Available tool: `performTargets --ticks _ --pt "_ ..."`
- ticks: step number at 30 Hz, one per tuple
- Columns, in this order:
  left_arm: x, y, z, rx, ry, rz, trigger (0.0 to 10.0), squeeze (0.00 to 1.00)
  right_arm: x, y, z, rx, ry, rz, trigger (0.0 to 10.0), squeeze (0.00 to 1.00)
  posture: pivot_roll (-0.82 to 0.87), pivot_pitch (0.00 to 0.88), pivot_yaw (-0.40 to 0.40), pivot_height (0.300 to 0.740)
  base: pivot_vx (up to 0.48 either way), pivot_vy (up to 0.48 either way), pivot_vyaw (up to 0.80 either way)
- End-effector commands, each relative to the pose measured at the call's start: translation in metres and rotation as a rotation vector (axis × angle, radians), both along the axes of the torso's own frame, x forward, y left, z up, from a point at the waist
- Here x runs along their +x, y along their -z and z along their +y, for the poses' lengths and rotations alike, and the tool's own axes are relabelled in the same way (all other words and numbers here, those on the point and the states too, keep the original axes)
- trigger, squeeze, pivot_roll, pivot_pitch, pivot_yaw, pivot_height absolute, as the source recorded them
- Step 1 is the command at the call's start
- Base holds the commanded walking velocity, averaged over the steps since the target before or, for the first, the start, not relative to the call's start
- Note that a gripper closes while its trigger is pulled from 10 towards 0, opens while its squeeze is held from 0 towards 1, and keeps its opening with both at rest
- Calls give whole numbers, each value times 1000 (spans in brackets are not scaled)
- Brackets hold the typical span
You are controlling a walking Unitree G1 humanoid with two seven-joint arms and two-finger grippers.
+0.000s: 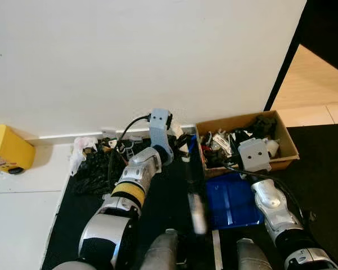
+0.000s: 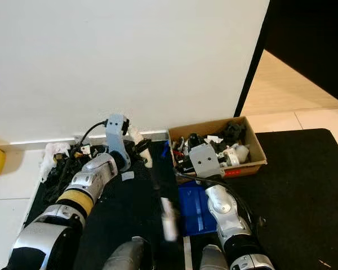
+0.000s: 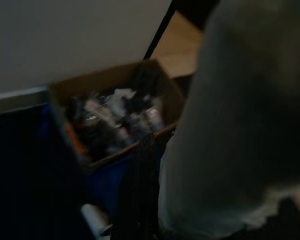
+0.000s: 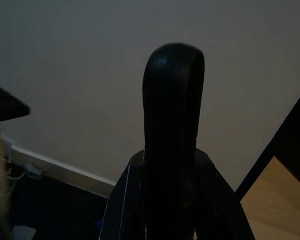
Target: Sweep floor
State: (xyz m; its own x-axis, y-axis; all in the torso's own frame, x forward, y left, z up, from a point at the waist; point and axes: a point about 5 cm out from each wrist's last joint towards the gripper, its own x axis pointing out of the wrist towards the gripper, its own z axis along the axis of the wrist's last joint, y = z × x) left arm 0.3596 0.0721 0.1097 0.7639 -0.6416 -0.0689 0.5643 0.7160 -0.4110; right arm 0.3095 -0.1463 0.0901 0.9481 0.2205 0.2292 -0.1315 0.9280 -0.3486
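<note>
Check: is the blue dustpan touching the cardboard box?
Cannot tell. In the left eye view the dustpan lies right below the box, but the right arm and a cable cover the line where they would meet.

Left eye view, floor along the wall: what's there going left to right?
Yellow box → white crumpled litter → black debris pile → left wrist mount → cardboard box of clutter → tan floor past the doorway.

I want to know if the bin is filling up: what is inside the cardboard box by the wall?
The cardboard box holds a jumble of black and white scraps. The right arm's wrist block covers its middle, so what lies there and underneath stays hidden.
</note>
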Motion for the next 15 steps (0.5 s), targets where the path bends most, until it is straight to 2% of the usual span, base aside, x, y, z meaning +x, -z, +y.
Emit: performTargets --ticks 1,6,13,14,15 --pt "2 -11 -8 -96 29 -15 10000 0 -6 10 7 26 -22 42 10000 0 108 203 161 740 0 0 0" --pt "5 -19 -8 -143 35 -29 10000 0 -5 10 8 28 -23 43 10000 0 115 203 158 740 0 0 0" --pt "8 -37 7 -129 45 -117 10000 0 -4 9 8 30 -23 41 10000 0 128 204 157 740 0 0 0" --pt "7 -39 13 -108 47 -131 10000 0 -4 9 7 30 -21 41 10000 0 129 204 158 740 0 0 0" --pt "6 -40 22 -4 54 -156 10000 0 -5 9 7 30 -19 40 10000 0 132 205 158 740 0 0 0"
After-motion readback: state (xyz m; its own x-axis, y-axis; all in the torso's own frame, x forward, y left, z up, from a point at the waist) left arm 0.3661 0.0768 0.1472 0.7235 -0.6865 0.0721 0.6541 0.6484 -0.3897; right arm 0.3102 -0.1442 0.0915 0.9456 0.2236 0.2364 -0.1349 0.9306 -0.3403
